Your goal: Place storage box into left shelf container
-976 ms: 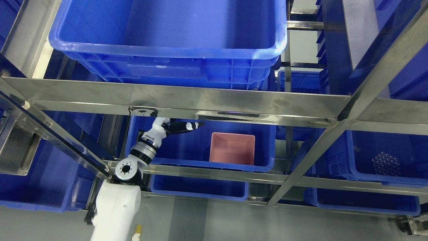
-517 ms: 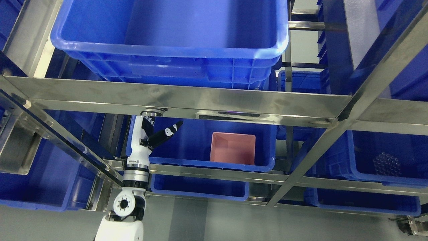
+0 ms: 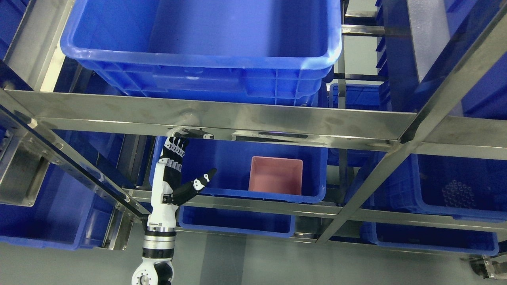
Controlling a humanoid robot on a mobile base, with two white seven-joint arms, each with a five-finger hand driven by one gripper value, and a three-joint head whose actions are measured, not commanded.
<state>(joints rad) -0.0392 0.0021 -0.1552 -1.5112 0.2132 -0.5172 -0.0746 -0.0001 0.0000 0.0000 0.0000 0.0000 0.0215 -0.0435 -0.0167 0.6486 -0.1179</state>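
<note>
A pink storage box (image 3: 275,175) sits inside the blue container (image 3: 317,186) on the middle shelf level, toward its right side. My left hand (image 3: 176,174) rises from the bottom edge at the left end of that container, fingers stretched upward and thumb spread to the right, holding nothing. It stands well left of the pink box, in front of the container's near rim. The right hand does not show.
A steel shelf beam (image 3: 222,116) crosses just above the fingertips. A large blue bin (image 3: 206,59) sits on the top level. More blue bins fill the left (image 3: 51,213), the lower (image 3: 237,223) and the right (image 3: 455,190) bays, the right one holding dark balls.
The left arm has drawn back and down out of the container; the hand turned from lying sideways inside it to pointing straight up in front of its rim. The pink box stays put.
</note>
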